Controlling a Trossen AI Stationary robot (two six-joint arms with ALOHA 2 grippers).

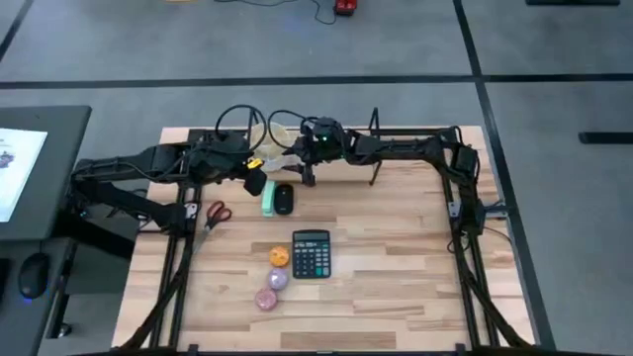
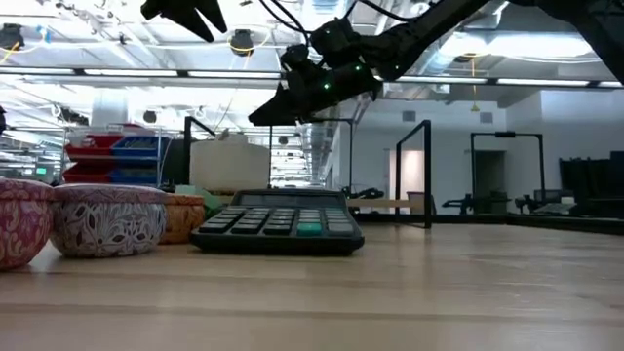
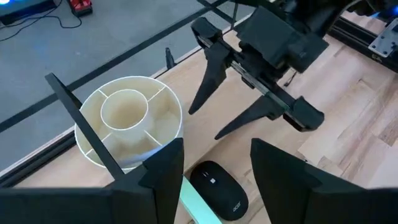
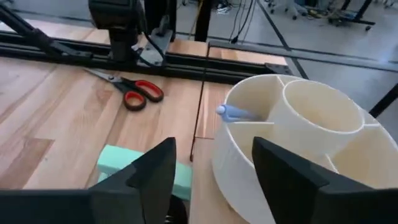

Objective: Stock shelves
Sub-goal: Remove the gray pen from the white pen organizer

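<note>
Cream-coloured plastic, a round divided organiser [image 3: 127,121], sits on the low shelves [image 1: 396,133] at about 12 o'clock on the tabletop [image 1: 396,287], with both arms crowded over it. The left hand [image 3: 214,158] hangs with its fingers spread above a black computer mouse [image 3: 219,186] and a mint-green block [image 4: 140,168]. The right hand [image 3: 239,102], also spread wide and holding nothing, hovers just beside the organiser, at its 3 o'clock in the overhead view.

The two hands are very near each other, so a reach by either for the mouse could likely end in a collision. A sideways knock might also push the organiser off the narrow plank.

Red-handled scissors [image 1: 217,213] lie at 9 o'clock. A calculator [image 1: 311,254] and three small tins [image 1: 272,282] wait at 6 o'clock, not yet shelved.
</note>
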